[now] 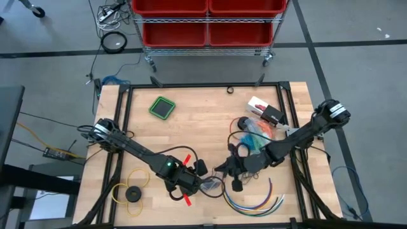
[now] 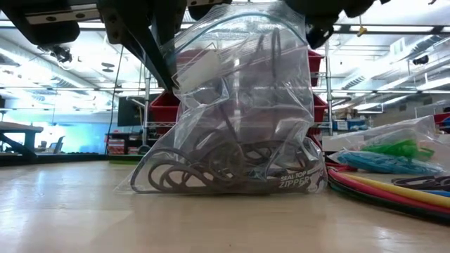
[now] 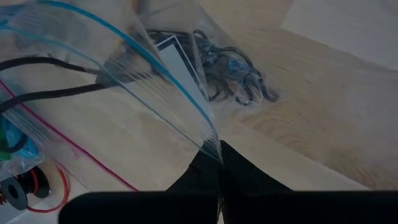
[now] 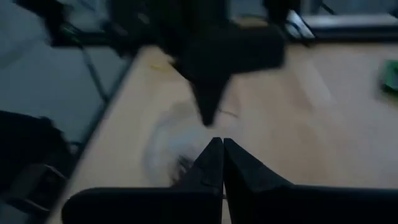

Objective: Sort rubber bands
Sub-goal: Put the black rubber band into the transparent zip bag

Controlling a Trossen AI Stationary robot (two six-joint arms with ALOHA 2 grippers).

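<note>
Left pincer [image 3: 219, 163] pinched the zip bag's [image 2: 239, 105] rim w/ fingers closed, holding it upright on the bench [image 1: 203, 114] so the dark rubber bands [image 2: 211, 172] stayed pooled at its bottom. Right pincer [image 4: 222, 163], narrow, was moving in the air above and beside the bag.

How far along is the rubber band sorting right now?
Done: dark bands are bagged in the clear zip bag. In hand: left gripper pinches that bag's edge; right gripper is shut beside it. Blue and green bunches lie bagged nearby.
</note>
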